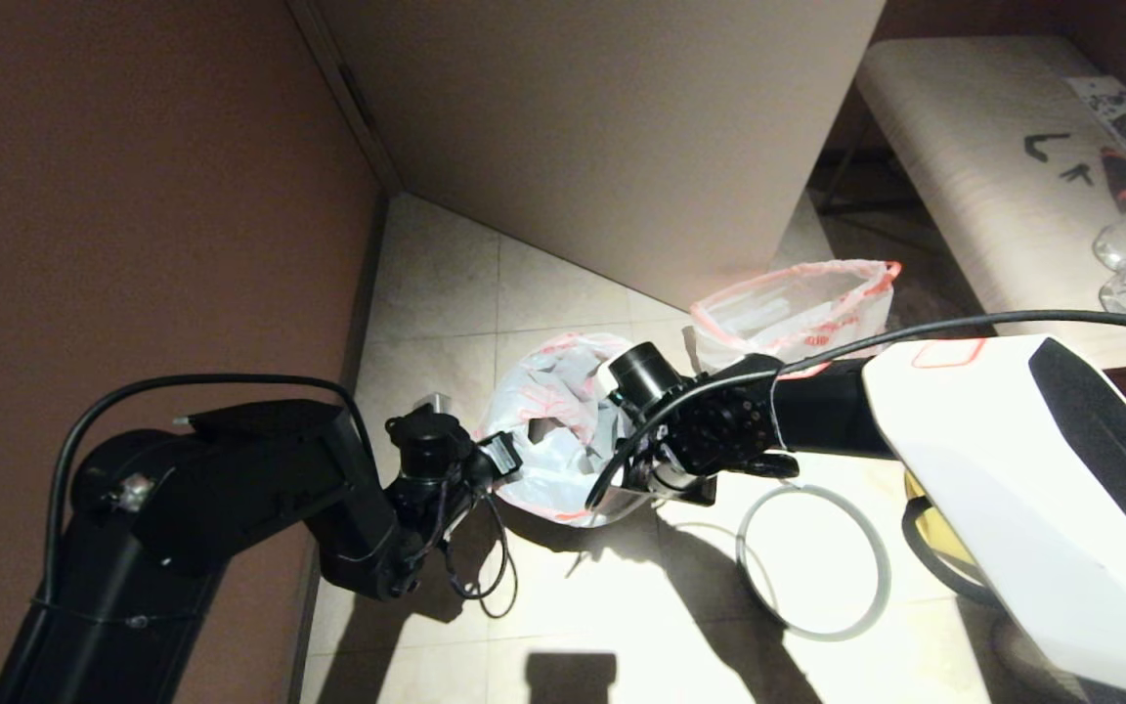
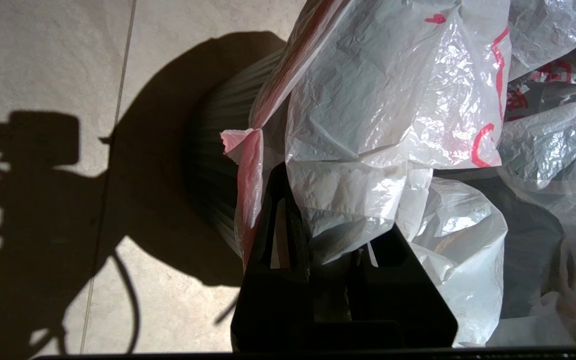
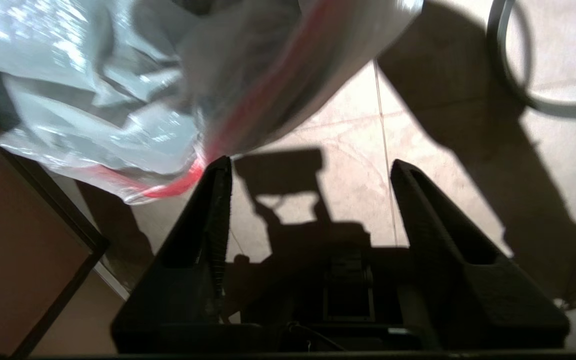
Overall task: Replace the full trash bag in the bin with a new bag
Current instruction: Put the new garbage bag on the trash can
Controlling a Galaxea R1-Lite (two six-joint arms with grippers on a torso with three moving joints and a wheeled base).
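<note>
The left gripper (image 2: 328,235) pinches the slack white film bag with a red hem (image 2: 378,115), draped over the small ribbed grey bin (image 2: 218,150) on the tiled floor (image 1: 446,284). The right gripper (image 3: 308,170) hangs spread beside it, near the thin grey hoop (image 1: 812,562).

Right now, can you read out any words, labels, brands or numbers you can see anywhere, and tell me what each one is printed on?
No text here can be read.
Red printed characters on the slack translucent white film bag draped over the small round grey bin: creased and cut off, unreadable.
Red print on the bulging translucent white bag standing behind: too small to read.
Patterned sheet on the pale bench: too small to read.
</note>
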